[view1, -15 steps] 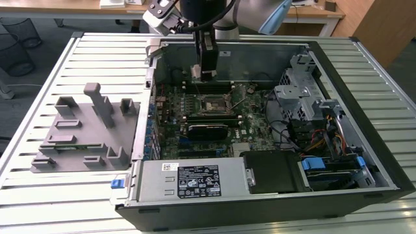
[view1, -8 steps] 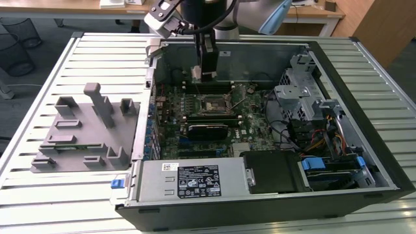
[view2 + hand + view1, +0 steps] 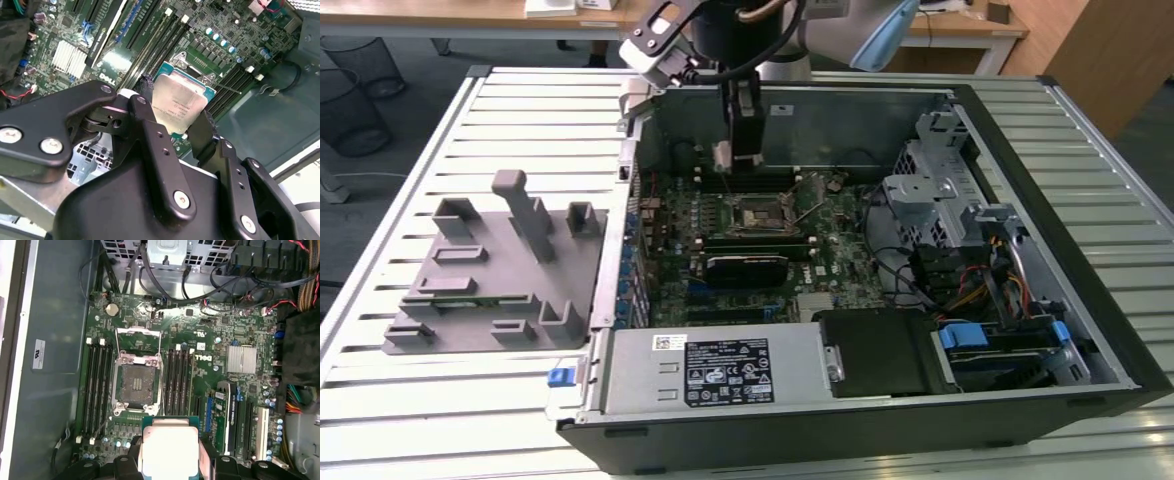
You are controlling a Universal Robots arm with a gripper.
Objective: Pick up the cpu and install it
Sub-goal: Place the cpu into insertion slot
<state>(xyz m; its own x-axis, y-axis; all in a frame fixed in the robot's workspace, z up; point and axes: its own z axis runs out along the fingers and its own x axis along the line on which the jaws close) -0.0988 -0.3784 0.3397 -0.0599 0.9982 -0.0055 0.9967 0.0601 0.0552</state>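
1. Where the open computer case (image 3: 1067, 200) lies on the slatted table (image 3: 520, 110), the arm reaches down into it, and the gripper (image 3: 736, 150) hangs above the green motherboard (image 3: 720, 265).
2. The fingers (image 3: 150, 135) are closed on the cpu (image 3: 169, 452), clamping it by two opposite edges. Its silver-grey top is turned towards the arm.
3. The cpu is held in the air, clear of the board and near the cpu socket (image 3: 136, 385), not seated in it.
4. The socket has its contacts exposed, and its metal load plate (image 3: 137, 337) is swung open.
5. Black memory slots (image 3: 96, 390) run along both sides of the socket.
6. A grey moulded fixture (image 3: 494, 270) rests on the table, just beside the case on the exterior view's left.
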